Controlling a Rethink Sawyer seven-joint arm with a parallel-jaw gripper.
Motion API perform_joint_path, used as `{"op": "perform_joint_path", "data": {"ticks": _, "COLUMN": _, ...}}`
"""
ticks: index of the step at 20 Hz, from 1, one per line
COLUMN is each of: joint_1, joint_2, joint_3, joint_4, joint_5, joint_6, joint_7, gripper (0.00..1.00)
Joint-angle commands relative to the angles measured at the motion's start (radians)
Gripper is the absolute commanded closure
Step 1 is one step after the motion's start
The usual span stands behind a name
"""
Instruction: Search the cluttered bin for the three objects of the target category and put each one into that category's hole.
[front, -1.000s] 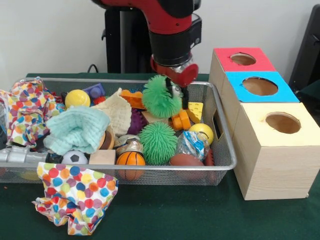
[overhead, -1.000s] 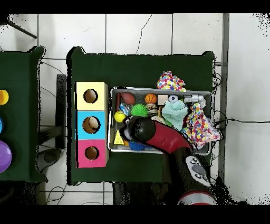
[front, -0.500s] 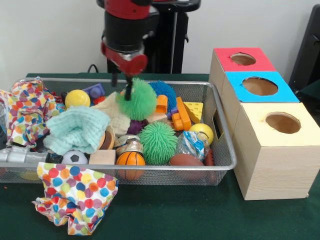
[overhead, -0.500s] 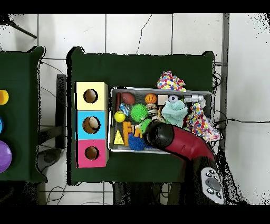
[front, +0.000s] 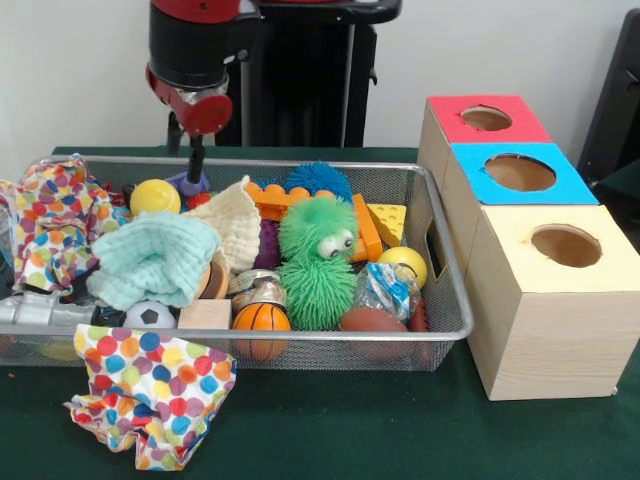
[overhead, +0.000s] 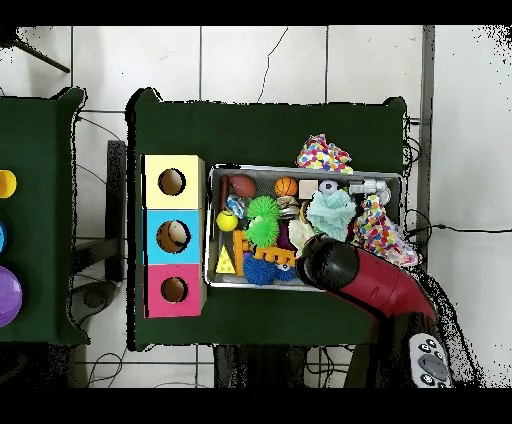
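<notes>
A green fuzzy toy with googly eyes (front: 318, 230) lies in the middle of the wire bin (front: 445, 290), resting on a second green fuzzy ball (front: 316, 288). Behind them is a blue spiky ball (front: 318, 180). From overhead the two green toys (overhead: 262, 218) and the blue ball (overhead: 260, 272) sit left of the arm (overhead: 345, 275). My gripper (front: 188, 168) hangs over the bin's far left corner, above a purple block (front: 190, 183), open and empty. Three boxes with holes stand beside the bin: red (front: 485, 118), blue (front: 518, 172), yellow (front: 565, 245).
The bin also holds a yellow ball (front: 155, 196), a mint cloth (front: 155, 258), a basketball (front: 261, 318), a soccer ball (front: 150, 315), a cheese wedge (front: 390, 222), orange bricks (front: 365, 225) and a football (front: 372, 322). A polka-dot cloth (front: 150, 395) lies in front of the bin.
The gripper carried the green fuzzy toy leftward, then let it go; it now lies on the other green ball. The gripper has moved on to the bin's far left corner, empty.
</notes>
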Motion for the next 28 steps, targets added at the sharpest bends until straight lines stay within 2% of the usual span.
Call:
{"op": "perform_joint_path", "data": {"ticks": 1, "joint_1": -0.071, "joint_2": 0.042, "joint_3": 0.037, "joint_4": -0.017, "joint_5": -0.037, "joint_6": 0.115, "joint_7": -0.006, "gripper": 0.00}}
{"op": "perform_joint_path", "data": {"ticks": 5, "joint_1": -0.138, "joint_2": 0.134, "joint_3": 0.079, "joint_4": 0.038, "joint_5": -0.058, "joint_6": -0.018, "joint_7": -0.011, "gripper": 0.00}}
{"op": "perform_joint_path", "data": {"ticks": 7, "joint_1": -0.169, "joint_2": 0.182, "joint_3": 0.108, "joint_4": 0.049, "joint_5": -0.058, "joint_6": -0.052, "joint_7": -0.013, "gripper": 0.00}}
{"op": "perform_joint_path", "data": {"ticks": 11, "joint_1": -0.183, "joint_2": 0.256, "joint_3": 0.128, "joint_4": 0.055, "joint_5": -0.063, "joint_6": -0.126, "joint_7": 0.023, "gripper": 0.00}}
{"op": "perform_joint_path", "data": {"ticks": 18, "joint_1": -0.144, "joint_2": 0.260, "joint_3": 0.127, "joint_4": 0.060, "joint_5": -0.071, "joint_6": -0.137, "joint_7": 0.035, "gripper": 0.00}}
{"op": "perform_joint_path", "data": {"ticks": 23, "joint_1": -0.108, "joint_2": 0.252, "joint_3": 0.141, "joint_4": 0.090, "joint_5": -0.025, "joint_6": -0.140, "joint_7": 0.089, "gripper": 0.00}}
{"op": "perform_joint_path", "data": {"ticks": 26, "joint_1": -0.122, "joint_2": 0.233, "joint_3": 0.169, "joint_4": 0.112, "joint_5": -0.005, "joint_6": -0.120, "joint_7": 0.088, "gripper": 0.00}}
{"op": "perform_joint_path", "data": {"ticks": 28, "joint_1": -0.200, "joint_2": 0.214, "joint_3": 0.265, "joint_4": 0.152, "joint_5": 0.024, "joint_6": -0.082, "joint_7": 0.047, "gripper": 0.00}}
